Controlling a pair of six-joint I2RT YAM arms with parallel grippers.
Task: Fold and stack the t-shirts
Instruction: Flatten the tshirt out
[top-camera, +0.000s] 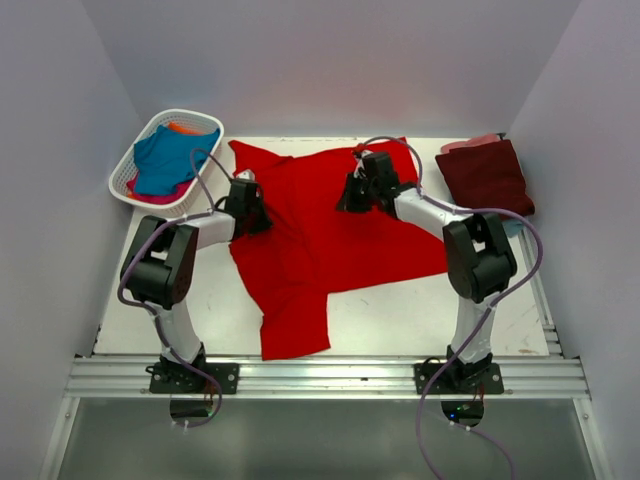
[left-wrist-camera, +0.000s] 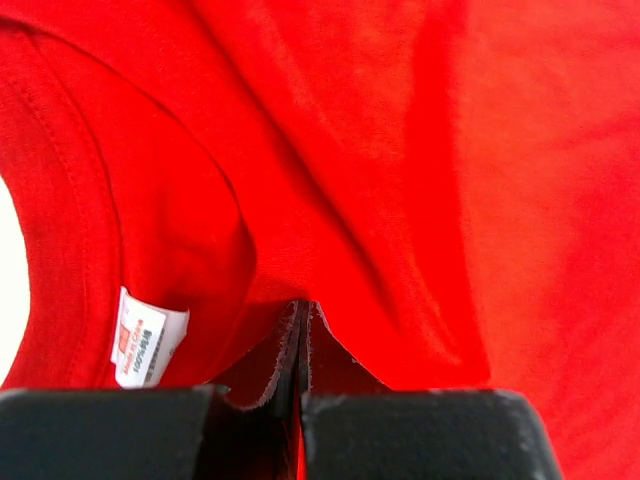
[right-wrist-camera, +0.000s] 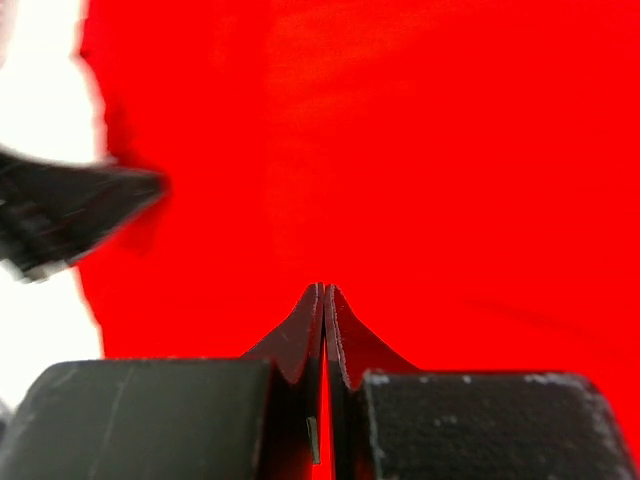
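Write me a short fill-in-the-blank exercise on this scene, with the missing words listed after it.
1. The left gripper is shut on the big t-shirt, whose colour is ____.
2. The folded maroon t-shirt lies at the far ____ corner of the table.
3. The white basket, which holds the teal t-shirt, stands at the far ____ corner.
Missing words: red; right; left.
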